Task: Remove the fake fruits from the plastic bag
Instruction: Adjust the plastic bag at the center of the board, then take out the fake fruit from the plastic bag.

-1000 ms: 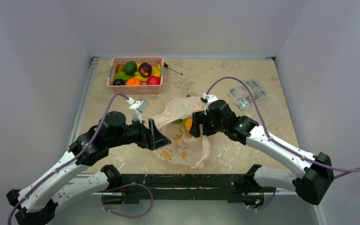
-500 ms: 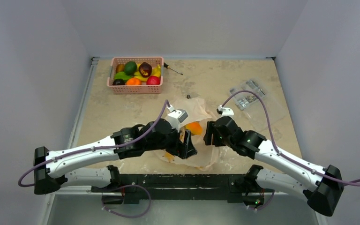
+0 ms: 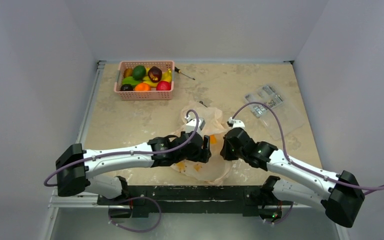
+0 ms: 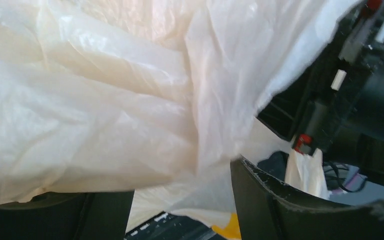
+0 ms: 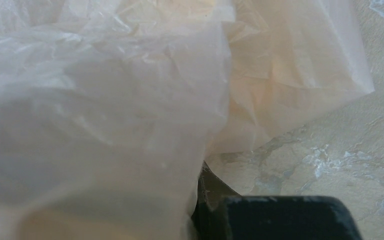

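The plastic bag [image 3: 206,117] lies crumpled at the table's middle, pale peach with orange printed marks [image 3: 180,165]. My two grippers meet over it from either side. The left gripper [image 3: 206,148] is pushed in among the film, jaws apart, with bag film [image 4: 130,100] draped between its fingers [image 4: 275,200]. The right gripper [image 3: 225,148] is shut on a fold of the bag's right side [image 5: 130,100], and film covers all but one dark finger [image 5: 220,197]. The fake fruits are hidden; only an orange spot [image 3: 213,140] and a yellow patch [image 4: 228,230] show through.
A pink basket [image 3: 119,90] filled with toy fruit stands at the back left, with a small screwdriver [image 3: 185,74] beside it. A flat clear packet of small parts [image 3: 265,102] lies at the back right. The right arm's purple cable [image 3: 260,107] arches above the bag.
The left arm has swung right and pushed its gripper into the bag. The right gripper came forward and closed on the film. The orange shape between them is now mostly covered.
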You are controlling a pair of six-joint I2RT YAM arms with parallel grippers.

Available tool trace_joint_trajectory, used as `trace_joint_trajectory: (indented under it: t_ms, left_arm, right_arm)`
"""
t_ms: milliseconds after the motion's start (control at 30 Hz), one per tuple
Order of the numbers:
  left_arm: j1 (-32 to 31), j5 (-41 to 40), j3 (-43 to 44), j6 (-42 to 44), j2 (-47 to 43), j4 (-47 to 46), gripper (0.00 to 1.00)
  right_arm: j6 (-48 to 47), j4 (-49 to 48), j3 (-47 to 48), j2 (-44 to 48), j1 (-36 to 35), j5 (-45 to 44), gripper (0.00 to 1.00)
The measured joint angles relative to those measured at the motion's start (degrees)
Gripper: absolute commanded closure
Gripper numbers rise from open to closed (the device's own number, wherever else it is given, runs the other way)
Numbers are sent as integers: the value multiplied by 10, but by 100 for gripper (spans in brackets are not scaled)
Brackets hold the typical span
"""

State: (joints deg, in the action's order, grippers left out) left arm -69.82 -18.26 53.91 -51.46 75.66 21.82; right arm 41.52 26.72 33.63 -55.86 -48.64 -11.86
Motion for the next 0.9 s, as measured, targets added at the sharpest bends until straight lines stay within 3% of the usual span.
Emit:
trace_joint_trajectory:
  t_ms: [267,433,700,800,900]
  left_arm:
    - [59,-15,3,-41,41,-40,45]
    - [87,-15,3,-82,68,-91,43]
    - [99,-24,5,-144,134,-116,44]
    - [99,-41,14,-160,151,-116,49]
    - [102,-58,27,-167,167,-122,44]
  right_arm:
    - [-2,-12,-8,11,0,24,100]
    - [-4,-15,-8,14,0,25,100]
    - [-9,-16,-8,14,0,25,100]
    - [-11,-16,-8,16,0,27,100]
    - [-14,-16,-8,19,0,30,100]
